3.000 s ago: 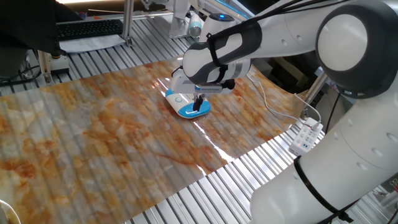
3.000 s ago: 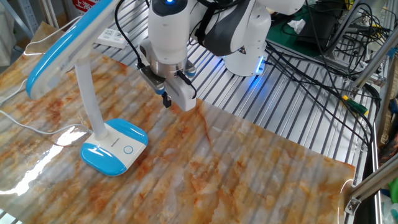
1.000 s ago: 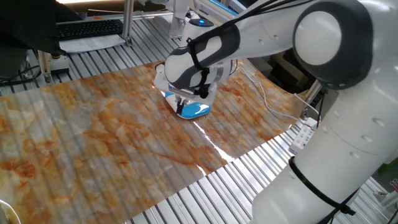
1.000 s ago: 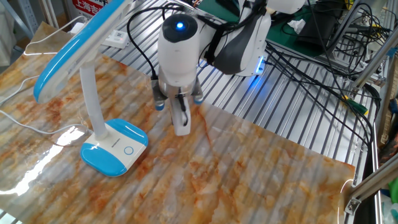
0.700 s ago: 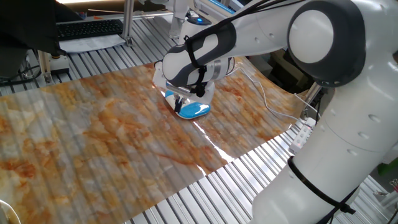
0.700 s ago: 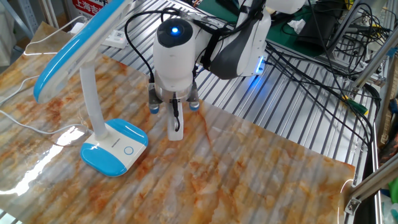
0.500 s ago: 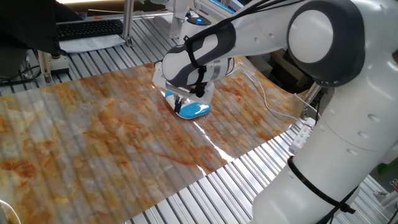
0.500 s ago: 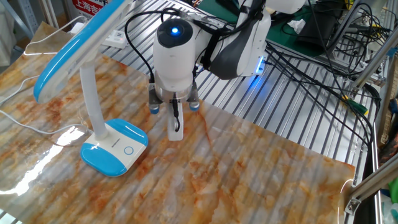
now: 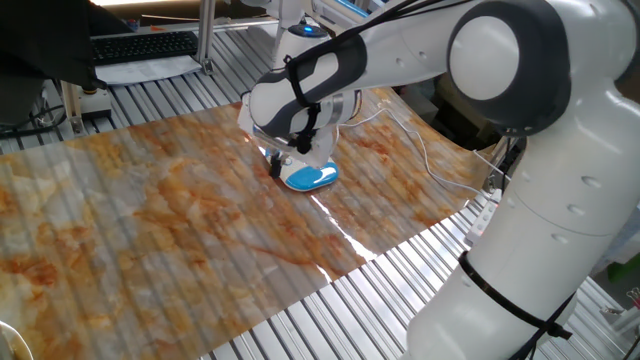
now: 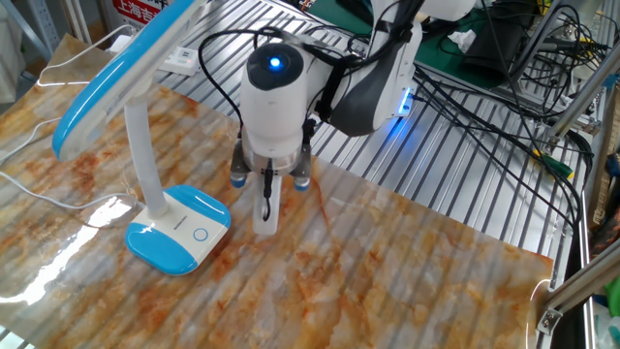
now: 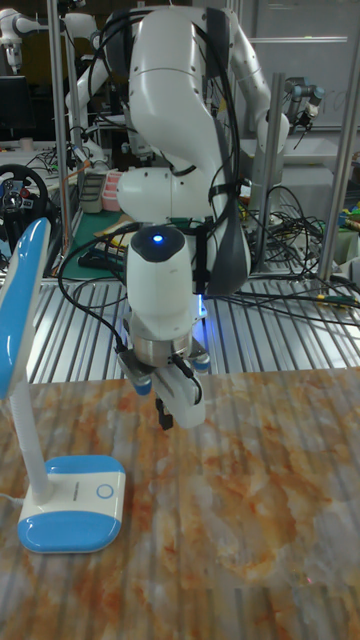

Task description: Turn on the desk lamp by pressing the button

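The desk lamp (image 10: 179, 240) stands at the left of the marbled mat. It has a rounded rectangular blue-and-white base, a white stem (image 10: 143, 160) and a long blue-and-white head (image 10: 102, 87). Its round button (image 10: 199, 234) sits on the white part of the base and also shows in the tall fixed view on the base (image 11: 72, 502) as a ring, the button (image 11: 103, 492). My gripper (image 10: 263, 223) points down just right of the base, above the mat and apart from the button. Its fingers close into one narrow tip holding nothing. My arm hides most of the lamp (image 9: 312, 178) in one fixed view.
A white power strip (image 9: 488, 222) lies off the mat's right edge, with a thin white cord (image 9: 430, 160) running to it. Black cables (image 10: 504, 68) crowd the slatted metal table behind my arm. A keyboard (image 9: 140, 45) sits at the far back.
My gripper has come down and moved toward the lamp base, with the wrist turning a lot. The lamp has not moved.
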Robot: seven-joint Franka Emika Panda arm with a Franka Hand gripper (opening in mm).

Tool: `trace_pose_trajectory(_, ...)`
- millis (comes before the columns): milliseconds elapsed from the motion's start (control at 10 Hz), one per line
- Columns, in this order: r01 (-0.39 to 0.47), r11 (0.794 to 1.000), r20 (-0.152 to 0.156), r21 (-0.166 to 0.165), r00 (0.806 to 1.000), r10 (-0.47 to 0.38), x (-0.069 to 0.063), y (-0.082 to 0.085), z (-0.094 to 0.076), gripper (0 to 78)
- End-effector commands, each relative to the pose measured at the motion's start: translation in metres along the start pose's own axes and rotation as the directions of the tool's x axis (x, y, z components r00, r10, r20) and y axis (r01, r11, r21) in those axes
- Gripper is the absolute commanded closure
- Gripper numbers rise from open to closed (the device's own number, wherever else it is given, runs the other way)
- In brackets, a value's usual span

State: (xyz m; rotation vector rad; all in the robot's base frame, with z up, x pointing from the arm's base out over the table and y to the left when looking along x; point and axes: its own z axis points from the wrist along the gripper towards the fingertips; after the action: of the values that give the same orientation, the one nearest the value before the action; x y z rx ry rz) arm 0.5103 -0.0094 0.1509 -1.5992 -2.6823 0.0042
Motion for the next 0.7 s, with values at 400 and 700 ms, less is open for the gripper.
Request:
trace_pose_trajectory(400, -0.171, 0.985, -0.023, -0.039, 0.985, 0.170, -0.0002, 0.0014, -0.0006, 77.6)
trace_pose_trajectory(700, -0.178, 0.983, -0.012, -0.048, 0.984, 0.178, -0.0002, 0.0014, -0.0006, 77.6)
